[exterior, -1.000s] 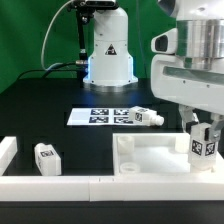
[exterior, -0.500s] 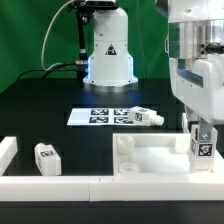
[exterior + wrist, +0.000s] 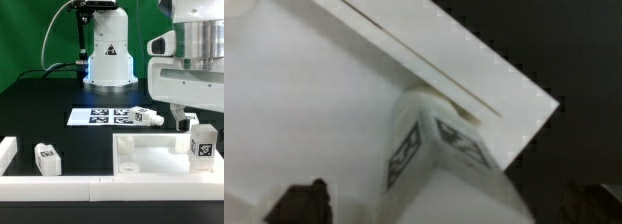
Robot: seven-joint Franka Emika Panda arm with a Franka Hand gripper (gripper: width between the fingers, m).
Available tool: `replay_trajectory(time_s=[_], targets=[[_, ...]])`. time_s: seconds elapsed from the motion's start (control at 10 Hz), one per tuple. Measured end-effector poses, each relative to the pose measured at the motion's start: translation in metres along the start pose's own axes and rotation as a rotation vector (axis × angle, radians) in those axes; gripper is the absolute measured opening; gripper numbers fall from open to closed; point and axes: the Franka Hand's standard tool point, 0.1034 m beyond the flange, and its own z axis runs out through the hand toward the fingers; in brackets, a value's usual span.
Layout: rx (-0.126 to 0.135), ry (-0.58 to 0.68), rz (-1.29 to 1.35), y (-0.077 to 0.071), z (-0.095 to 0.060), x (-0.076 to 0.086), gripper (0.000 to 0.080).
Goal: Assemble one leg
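Observation:
A leg [image 3: 203, 143], a stubby white block with a black-and-white tag, stands upright on the right corner of the white tray-like tabletop [image 3: 150, 155]. My gripper [image 3: 197, 122] hangs just above it, open, with one dark finger [image 3: 183, 122] showing beside the leg's top. In the wrist view the leg [image 3: 434, 150] lies between my two widely spread fingertips, on the tabletop's corner [image 3: 313, 100], and my gripper [image 3: 452, 205] does not touch it. A second leg [image 3: 46, 157] lies at the front of the exterior view's left. A third leg [image 3: 146, 117] lies on its side behind the tabletop.
The marker board [image 3: 98, 116] lies flat behind the tabletop, next to the third leg. A low white wall [image 3: 50, 185] runs along the front edge and up the left side. The robot base [image 3: 108, 55] stands at the back.
My gripper has opened. The leg stays standing on the tabletop's right corner.

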Motion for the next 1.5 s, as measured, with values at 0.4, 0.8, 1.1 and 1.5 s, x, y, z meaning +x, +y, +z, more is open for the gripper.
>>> replay_trajectory(time_s=[0.4,0.8,1.1,1.5], targets=[[-0.029,0.019,-0.381,0.0008,0.0027,-0.0002,0.0649],[-0.043,0.024,-0.537,0.0022,0.0037,0.0011,0.0544],[-0.038,0.026,-0.316,0.0017,0.0041,-0.0001,0.0285],[-0.031,0.031,0.033,0.0021,0.0041,0.0008,0.0285]])
